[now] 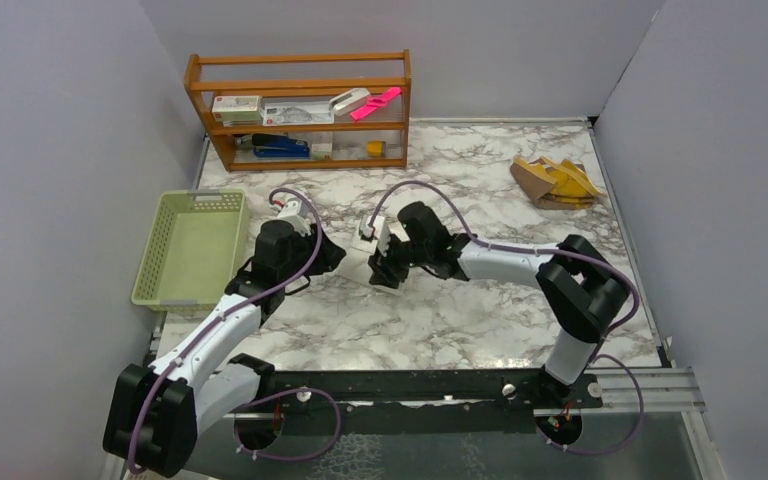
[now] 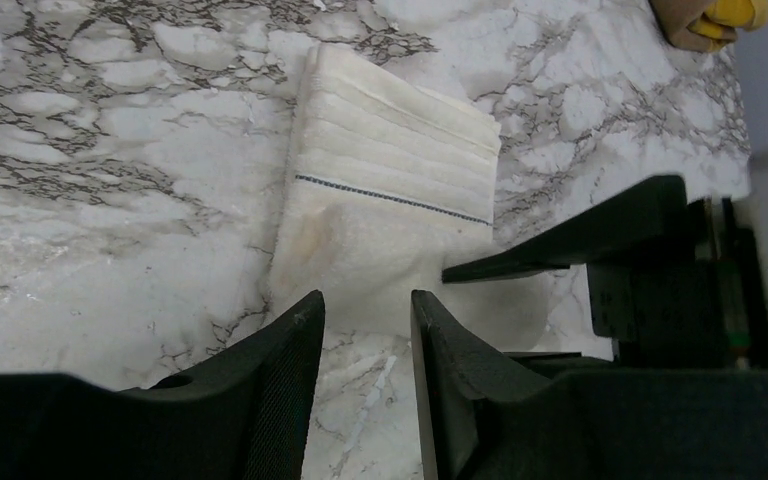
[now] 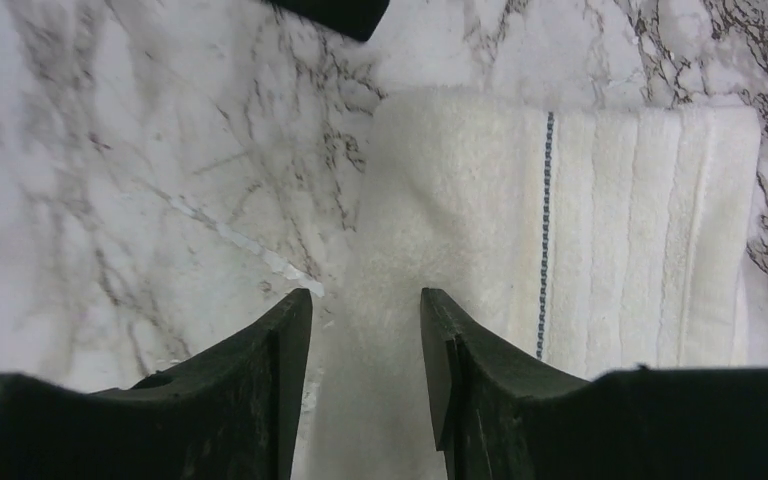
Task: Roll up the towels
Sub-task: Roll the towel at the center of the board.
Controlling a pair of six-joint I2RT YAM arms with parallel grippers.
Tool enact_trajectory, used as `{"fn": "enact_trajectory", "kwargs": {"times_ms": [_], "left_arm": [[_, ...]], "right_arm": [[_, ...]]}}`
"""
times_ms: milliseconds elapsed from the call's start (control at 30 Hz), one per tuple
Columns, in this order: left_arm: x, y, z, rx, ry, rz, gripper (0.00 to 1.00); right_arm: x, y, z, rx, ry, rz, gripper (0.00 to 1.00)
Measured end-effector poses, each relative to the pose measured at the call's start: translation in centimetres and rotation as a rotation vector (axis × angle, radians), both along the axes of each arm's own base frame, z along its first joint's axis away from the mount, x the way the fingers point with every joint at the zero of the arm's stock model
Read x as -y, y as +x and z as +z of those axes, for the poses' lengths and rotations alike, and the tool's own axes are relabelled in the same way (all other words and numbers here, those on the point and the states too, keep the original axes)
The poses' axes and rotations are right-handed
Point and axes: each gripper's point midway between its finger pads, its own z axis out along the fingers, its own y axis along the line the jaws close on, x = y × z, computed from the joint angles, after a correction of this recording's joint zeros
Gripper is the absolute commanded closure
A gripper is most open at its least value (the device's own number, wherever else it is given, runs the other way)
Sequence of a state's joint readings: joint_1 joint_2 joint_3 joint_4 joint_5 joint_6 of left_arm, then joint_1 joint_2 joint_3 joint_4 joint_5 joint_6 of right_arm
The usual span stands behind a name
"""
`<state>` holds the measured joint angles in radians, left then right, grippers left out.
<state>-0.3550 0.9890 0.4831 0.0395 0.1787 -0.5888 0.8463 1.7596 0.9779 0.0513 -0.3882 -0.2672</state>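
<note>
The white towel [image 2: 390,190] lies folded flat on the marble table, a thin blue stitched line across it. My left gripper [image 2: 365,300] is open at its near edge; bare marble shows between its fingers, whose tips just reach the cloth. My right gripper [image 3: 365,298] is open too and straddles the towel's [image 3: 560,230] plain end, with cloth showing between its fingers. In the top view the left gripper [image 1: 332,252] and right gripper [image 1: 388,270] face each other mid-table, hiding most of the towel. The mustard-yellow towel [image 1: 555,180] lies crumpled at the back right.
A pale green basket [image 1: 190,245] stands at the left edge of the table. A wooden shelf [image 1: 300,110] with small items stands along the back wall. The right gripper's black finger [image 2: 570,235] reaches into the left wrist view over the towel's corner.
</note>
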Motion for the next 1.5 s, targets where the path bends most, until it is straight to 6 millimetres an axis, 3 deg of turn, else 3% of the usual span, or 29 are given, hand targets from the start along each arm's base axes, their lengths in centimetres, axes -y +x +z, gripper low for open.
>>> {"fn": "enact_trajectory", "kwargs": {"times_ms": [133,200,367,400,433,467,500,667,767,800,833,900,967,1033,1133,1200,1267,1333,1400,1500], "left_arm": [[0.9,-0.6,0.3,-0.011,-0.038,-0.047,0.60],[1.2,-0.7,0.3,-0.012,-0.051,-0.060,0.60],[1.3,-1.1,-0.1,-0.026,-0.058,-0.072,0.60],[1.3,-1.1,-0.1,-0.027,-0.058,-0.072,0.60],[1.3,-1.1,-0.1,-0.026,-0.058,-0.072,0.60],[1.3,-1.1,0.0,-0.024,-0.059,-0.072,0.60],[1.3,-1.1,0.0,-0.022,-0.060,-0.072,0.60],[1.3,-1.2,0.8,0.004,-0.067,-0.073,0.59],[1.3,-1.1,0.9,0.008,-0.065,-0.075,0.59],[1.3,-1.1,1.0,0.010,-0.064,-0.075,0.59],[1.3,-1.1,1.1,0.010,-0.063,-0.076,0.59],[1.3,-0.9,1.5,0.018,-0.061,-0.076,0.59],[1.1,-0.9,1.7,0.026,-0.056,-0.069,0.59],[0.9,-0.9,1.9,0.034,-0.052,-0.059,0.59],[0.6,-0.6,2.1,0.047,-0.046,-0.037,0.59],[0.3,-0.4,2.0,0.047,-0.035,-0.017,0.59],[-0.1,0.1,1.5,0.041,-0.017,0.011,0.59],[-0.5,0.6,1.0,0.026,0.004,0.039,0.59],[-1.0,1.1,0.6,0.016,0.021,0.064,0.58],[-1.7,1.8,0.3,0.011,0.025,0.095,0.59]], "right_arm": [[-0.2,0.3,3.0,-0.199,0.133,0.024,0.59],[0.1,1.0,4.1,-0.269,0.182,0.030,0.54],[1.4,1.6,4.1,-0.329,0.191,-0.006,0.46],[1.7,1.2,4.0,-0.319,0.188,-0.010,0.42],[2.2,0.7,4.1,-0.296,0.189,-0.017,0.30],[2.9,0.2,4.4,-0.260,0.193,-0.029,0.06],[3.7,-0.4,5.0,-0.212,0.207,-0.043,0.01],[6.6,-0.3,11.3,0.074,0.412,-0.177,0.00],[5.1,2.1,12.3,0.059,0.425,-0.199,0.04],[4.5,2.7,13.8,0.069,0.442,-0.195,0.07],[3.8,3.8,10.8,0.004,0.379,-0.209,0.07],[3.5,4.1,8.7,-0.024,0.323,-0.237,0.05],[3.9,2.5,7.1,0.007,0.263,-0.262,0.03],[4.2,0.4,7.3,0.067,0.248,-0.257,0.00],[4.9,-0.7,10.6,0.173,0.336,-0.291,0.01],[6.3,1.2,12.0,0.185,0.402,-0.401,0.14],[7.7,4.0,11.7,0.149,0.411,-0.496,0.15],[8.7,6.0,9.1,0.129,0.345,-0.576,0.13],[7.8,4.2,6.4,0.151,0.248,-0.549,0.13],[4.7,0.2,4.6,0.206,0.169,-0.398,0.13]]}}
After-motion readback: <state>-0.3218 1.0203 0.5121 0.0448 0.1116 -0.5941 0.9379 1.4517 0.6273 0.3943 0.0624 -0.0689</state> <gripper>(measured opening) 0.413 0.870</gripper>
